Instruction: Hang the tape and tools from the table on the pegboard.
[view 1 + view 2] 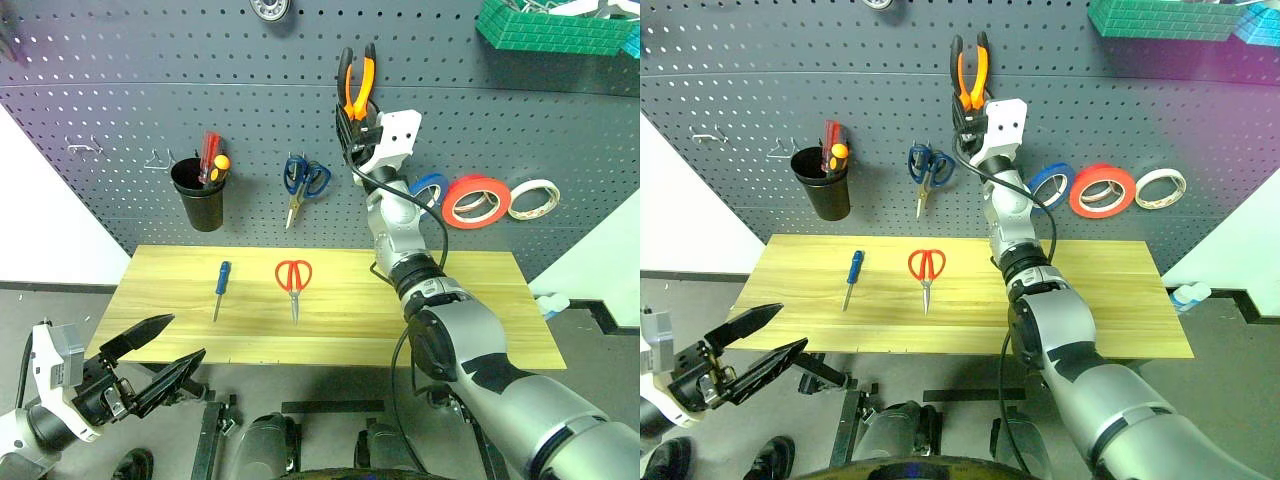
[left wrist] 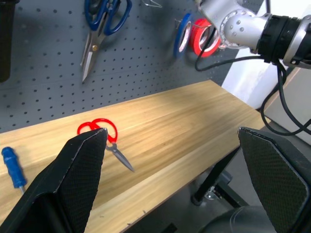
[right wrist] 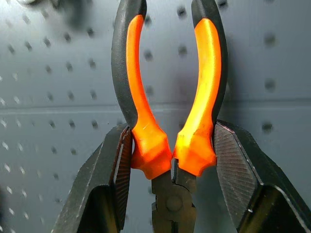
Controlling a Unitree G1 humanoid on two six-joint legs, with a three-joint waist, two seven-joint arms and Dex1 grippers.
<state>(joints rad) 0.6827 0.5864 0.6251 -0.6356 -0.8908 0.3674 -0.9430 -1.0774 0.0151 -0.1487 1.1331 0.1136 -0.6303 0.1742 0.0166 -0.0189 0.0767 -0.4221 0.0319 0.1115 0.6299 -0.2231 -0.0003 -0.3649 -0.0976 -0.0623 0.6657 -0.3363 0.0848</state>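
Clearly the pliers (image 3: 167,121), rigid, weighty and rubber-handled, sit pinched at the handle roots in the right gripper (image 1: 352,128), handles up against the pegboard (image 1: 120,110). Far below, the left gripper (image 1: 150,362) gapes wide, empty.

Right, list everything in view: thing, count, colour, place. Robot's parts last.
pegboard: one, dark grey, on the wall behind the table.
table: one, light wood, below the pegboard.
pliers: one, orange-and-black handles, held up against the pegboard.
red-handled scissors: one, on the table, middle.
blue-handled screwdriver: one, on the table, left of the red-handled scissors.
blue-handled scissors: one, hanging on the pegboard.
cup: one, black, on the pegboard, holding red and orange-handled screwdrivers.
tape rolls: three on the pegboard, blue roll, red tape, whitish roll.
baskets: two, one green, one blue, top right.
left gripper: open, low by the table's near left edge.
right gripper: shut on the pliers.
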